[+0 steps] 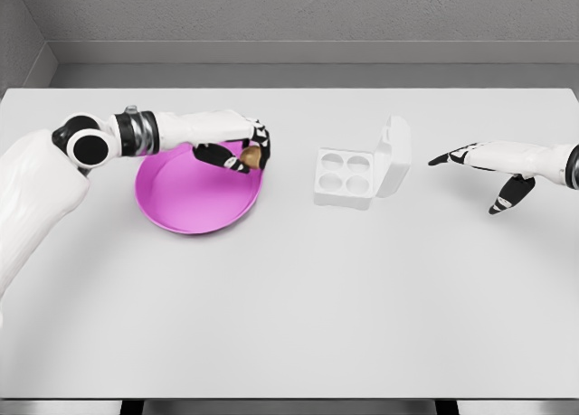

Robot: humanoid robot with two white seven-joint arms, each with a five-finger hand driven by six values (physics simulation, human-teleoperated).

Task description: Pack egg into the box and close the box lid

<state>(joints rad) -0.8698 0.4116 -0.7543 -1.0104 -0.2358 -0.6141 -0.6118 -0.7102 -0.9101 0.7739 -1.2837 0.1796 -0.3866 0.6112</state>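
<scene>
A brown egg (252,155) sits in the curled fingers of my left hand (246,153), over the right rim of a pink plate (185,207). To the right stands a white egg box (344,177) with several round empty cups. Its lid (394,155) is raised and leans up on the right side. My right hand (484,175) hovers right of the box, apart from it, with fingers spread and holding nothing.
The white table (298,315) runs wide in front of the plate and the box. A grey wall stands behind the table's far edge.
</scene>
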